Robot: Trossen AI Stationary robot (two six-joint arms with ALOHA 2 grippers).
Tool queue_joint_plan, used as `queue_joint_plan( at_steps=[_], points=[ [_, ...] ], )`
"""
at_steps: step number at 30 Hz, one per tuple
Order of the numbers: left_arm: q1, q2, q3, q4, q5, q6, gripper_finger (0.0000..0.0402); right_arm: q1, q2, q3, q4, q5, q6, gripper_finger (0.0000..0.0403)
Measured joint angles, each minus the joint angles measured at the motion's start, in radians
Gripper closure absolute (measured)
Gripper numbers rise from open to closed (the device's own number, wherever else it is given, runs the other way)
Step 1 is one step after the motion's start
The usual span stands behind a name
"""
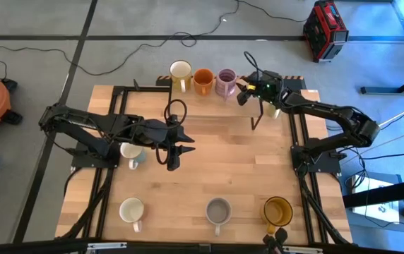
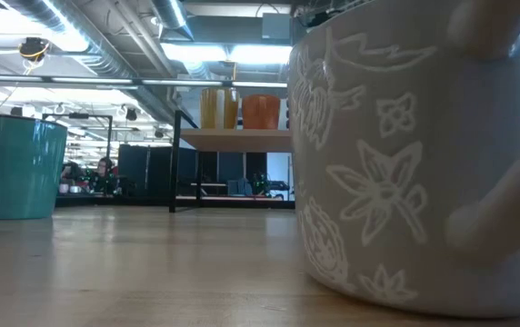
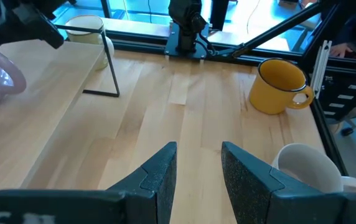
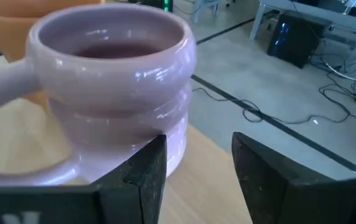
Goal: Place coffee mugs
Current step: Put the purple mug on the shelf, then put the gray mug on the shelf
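**Lilac mug at the far edge, my right jaws just beside it**

My right jaws (image 1: 243, 95) stand apart and empty, right beside the lilac mug (image 4: 112, 93), which sits last in a far-edge row with the cream mug (image 1: 180, 71) and the orange mug (image 1: 203, 80). That row hugs the rim of the bench (image 1: 223, 162); I judge a careless nudge could knock the lilac mug into the orange one or off the back.

My left jaws (image 1: 175, 156) hover over mid-bench, apart and empty, close to a teal mug (image 1: 130, 151) partly under that arm; swinging round could clip it.

Along the near edge stand a white mug (image 1: 131, 209), the grey mug (image 1: 218, 209) and the amber mug (image 1: 277, 210). A further pale mug (image 3: 86, 28) is mostly hidden behind my right arm from above. The level camera is blocked by a patterned mug (image 2: 405, 163), so it shows neither arm.
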Motion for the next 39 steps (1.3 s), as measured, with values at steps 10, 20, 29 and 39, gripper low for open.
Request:
queue_joint_plan(
  at_steps=[10, 20, 29, 39],
  points=[
    [0.000, 0.000, 0.000, 0.000, 0.000, 0.007, 0.0281, 0.000, 0.032, 0.028, 0.008, -0.063, -0.002, 0.0233],
    [0.000, 0.000, 0.000, 0.000, 0.000, 0.016, 0.0281, 0.016, -0.147, 0.111, -0.328, -0.114, 0.063, 0.0233],
    [-0.018, 0.004, 0.000, 0.000, 0.007, 0.016, 0.0281, 0.484, -0.406, 0.146, -0.574, -0.421, 0.360, 0.0233],
    [-0.097, 0.013, 0.000, 0.002, 0.005, -0.074, 0.0281, 1.087, -0.289, 0.143, -0.539, 0.007, 0.472, 0.0233]
  ],
)
